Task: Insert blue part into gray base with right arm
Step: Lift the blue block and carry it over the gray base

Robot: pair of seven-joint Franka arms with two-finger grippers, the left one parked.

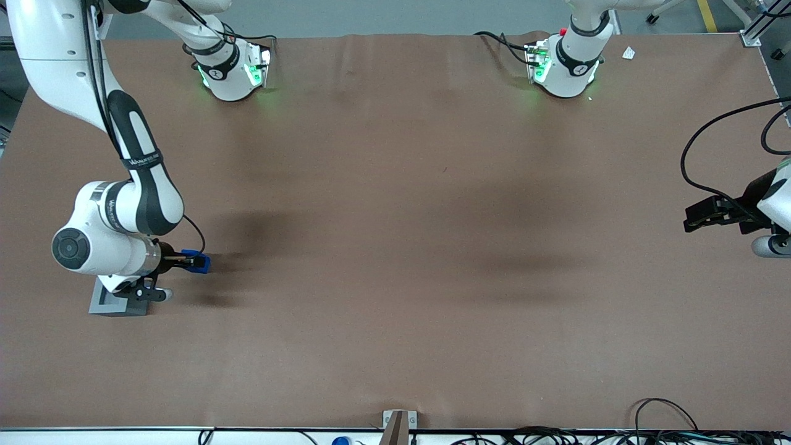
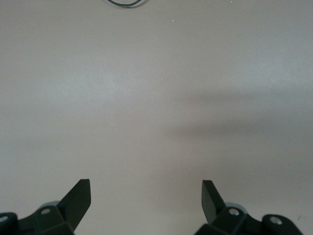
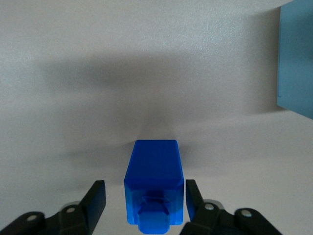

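The blue part (image 1: 199, 262) lies on the brown table toward the working arm's end. In the right wrist view the blue part (image 3: 154, 183) shows its narrower peg end turned toward the camera. My right arm's gripper (image 1: 187, 261) is low and horizontal, open, with its fingers astride the part (image 3: 145, 185). One finger (image 3: 191, 196) is almost against the part's side; the other finger (image 3: 97, 198) stands off with a clear gap. The gray base (image 1: 111, 303) sits beside the wrist, nearer the front camera, partly hidden by the arm. One side of the gray base (image 3: 296, 58) shows in the wrist view.
Both arm bases (image 1: 232, 71) (image 1: 565, 65) stand farthest from the front camera. A small white scrap (image 1: 628, 54) lies by the parked arm's base. A metal bracket (image 1: 398, 423) and loose cables (image 1: 661, 426) line the table's near edge.
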